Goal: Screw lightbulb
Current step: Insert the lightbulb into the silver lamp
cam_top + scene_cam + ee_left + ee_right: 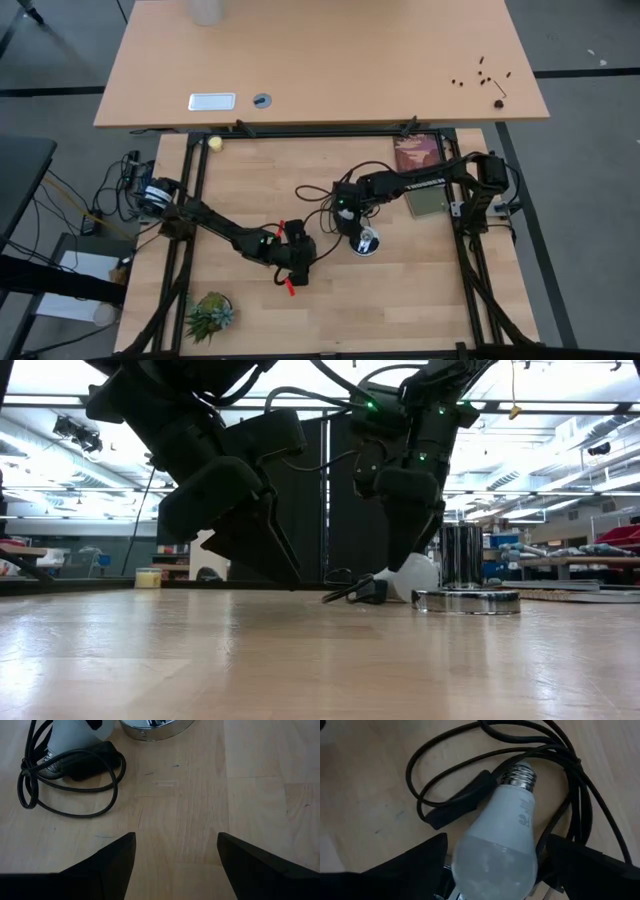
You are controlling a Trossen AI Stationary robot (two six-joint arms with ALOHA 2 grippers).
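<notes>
Currently the lightbulb [500, 845] is seen lying on its side on the wooden table [420, 300], resting across loops of black cord [570, 780] and an inline switch [460, 802], just beside the round silvery socket disc [467, 600]. Its white globe is turned toward the right gripper [495, 870], and its threaded metal base points away from it.

The bulb is judged to be light, rigid and smooth, with a rounded shell that could slip or roll between hard fingers; it may also be fragile if squeezed hard. A hold across the widest part of the globe is judged best, so that the screw base stays free for the socket. The cord beneath it is limp and could be dragged along if caught.

A small grey printed mark is visible on the bulb's neck, but it cannot be read. On the right arm, white lettering [425, 181] is seen in the high view, too small to be made out with confidence.

The right gripper is held spread, a finger on either side of the globe, with nothing clamped. The left gripper [175, 860] is likewise spread and empty, held low over bare wood near the cord and disc.
</notes>
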